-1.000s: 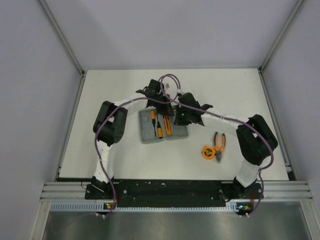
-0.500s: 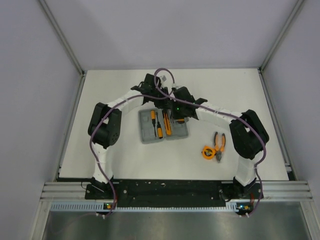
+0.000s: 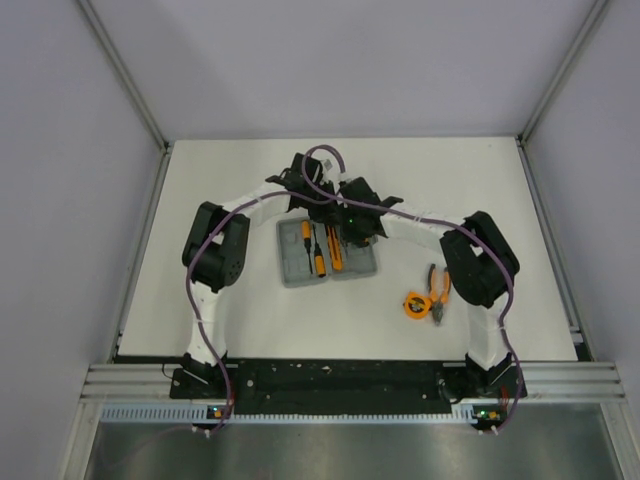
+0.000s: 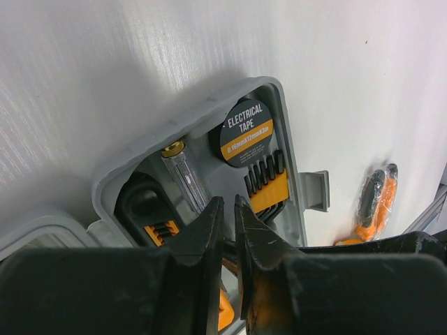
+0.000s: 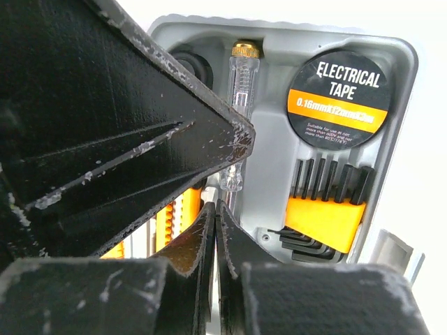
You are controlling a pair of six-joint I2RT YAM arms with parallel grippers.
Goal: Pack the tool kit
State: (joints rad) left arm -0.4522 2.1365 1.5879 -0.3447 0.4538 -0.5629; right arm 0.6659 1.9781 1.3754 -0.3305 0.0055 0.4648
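Observation:
The grey tool kit case lies open in the middle of the table, with orange-and-black screwdrivers in it. Both grippers hang over its far edge, close together. My left gripper is shut but for a thin slit and holds nothing; in the left wrist view its tips are above the case, near a clear-handled screwdriver. My right gripper is shut and empty; in the right wrist view it is beside the same screwdriver. The pliers and round tape measure lie on the table to the right of the case.
The case also holds a roll of electrical tape and an orange holder of hex keys. A finger of the left gripper crosses the right wrist view just above my right jaws. Grey walls close in the table on three sides.
My right arm has drawn in a little, keeping its gripper over the far part of the case next to the left gripper. The left gripper has shifted only slightly.

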